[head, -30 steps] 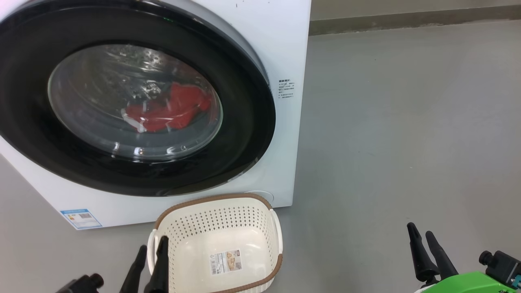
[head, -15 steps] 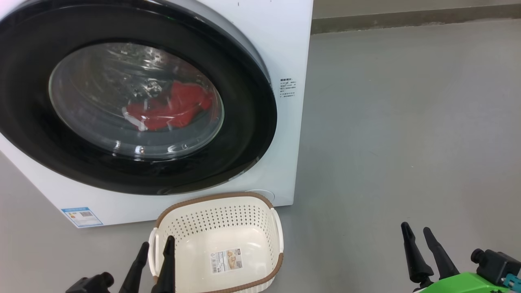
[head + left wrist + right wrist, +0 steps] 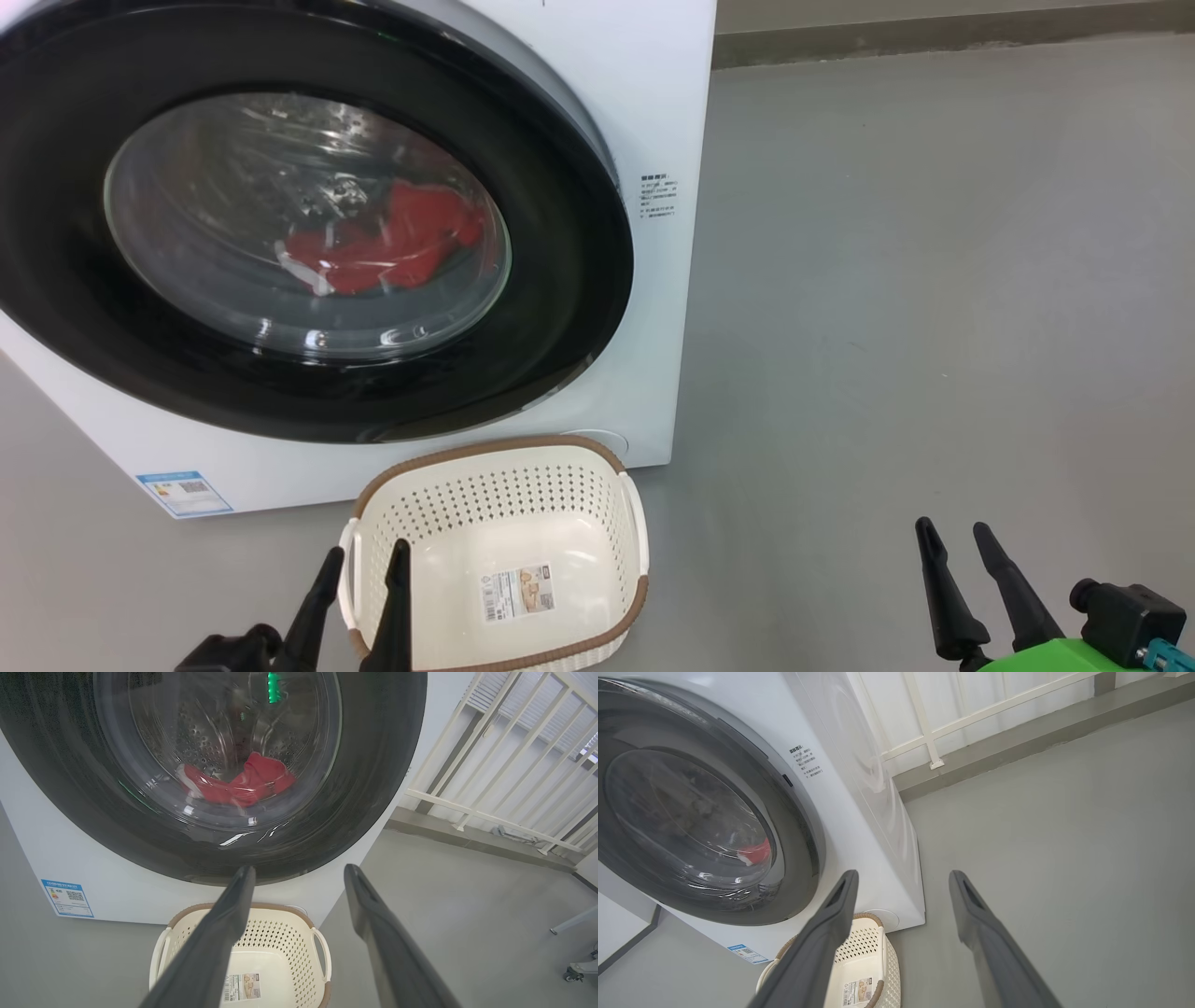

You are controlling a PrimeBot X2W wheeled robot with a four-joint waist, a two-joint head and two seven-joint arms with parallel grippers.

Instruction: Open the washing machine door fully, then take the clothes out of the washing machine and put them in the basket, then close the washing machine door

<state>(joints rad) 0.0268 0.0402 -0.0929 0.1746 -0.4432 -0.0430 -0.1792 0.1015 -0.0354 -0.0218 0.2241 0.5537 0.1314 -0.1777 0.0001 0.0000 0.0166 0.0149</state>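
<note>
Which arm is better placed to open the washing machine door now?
Probably left: the left gripper, open, points straight at the washing machine door, while the right gripper sits off to the side over floor.

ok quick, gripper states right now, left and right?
Left gripper: open, holding nothing.
Right gripper: open, holding nothing.

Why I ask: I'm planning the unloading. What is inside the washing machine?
Through the washing machine door: red clothes in the drum. Anything under them or behind the black rim is hidden.
</note>
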